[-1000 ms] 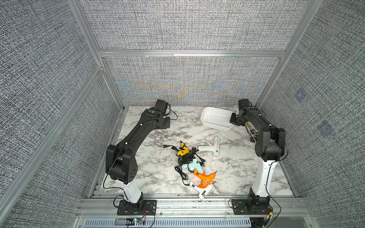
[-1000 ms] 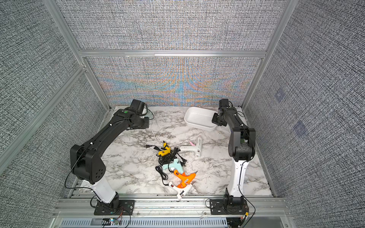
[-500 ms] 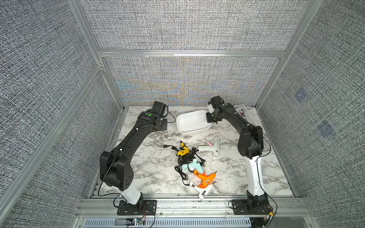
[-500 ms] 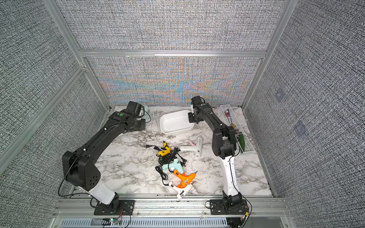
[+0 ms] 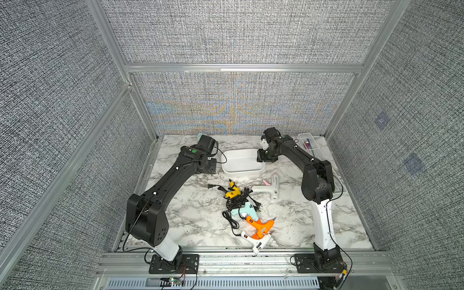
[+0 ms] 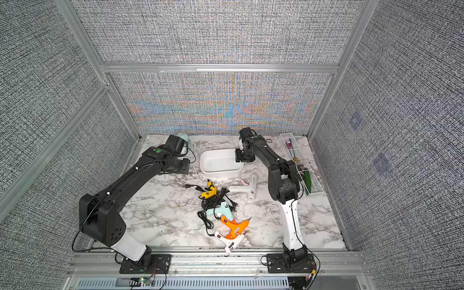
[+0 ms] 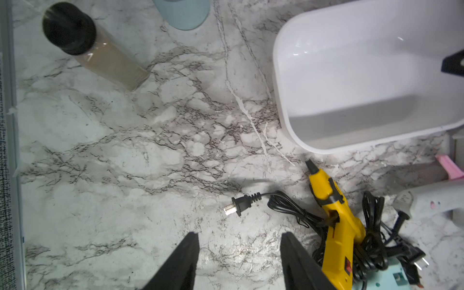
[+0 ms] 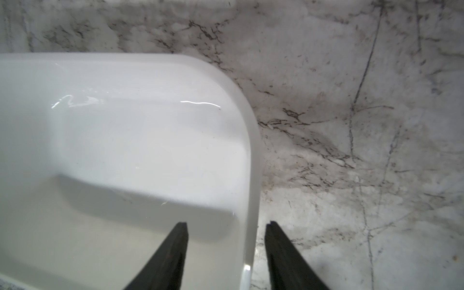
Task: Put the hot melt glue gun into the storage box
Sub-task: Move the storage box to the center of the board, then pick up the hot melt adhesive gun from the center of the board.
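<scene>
Your left gripper (image 7: 239, 234) is hovering with jaws parted, holding nothing. The yellow glue gun (image 7: 336, 218) is lying just beside it, toward the right arm's side, its long axis running nozzle-first toward the storage box (image 7: 283, 100) beyond. Your left arm is sitting nearer. Your right gripper (image 8: 227, 223) is standing open astride the box's end wall, a straddle only the right wrist view is showing. Both top views are adding the other glue guns (image 5: 259, 226).

Left arm (image 5: 175, 175) and right arm (image 5: 301, 158): black boxy links on white columns (image 5: 165, 248), black screwed base plates (image 5: 173, 264). Thin black cables (image 5: 225, 157) loop along both. A green dot (image 5: 193, 151) marks the left. Left end effector (image 7: 239, 234) and right end effector (image 8: 227, 223) have black tapered fingers (image 7: 180, 263).
</scene>
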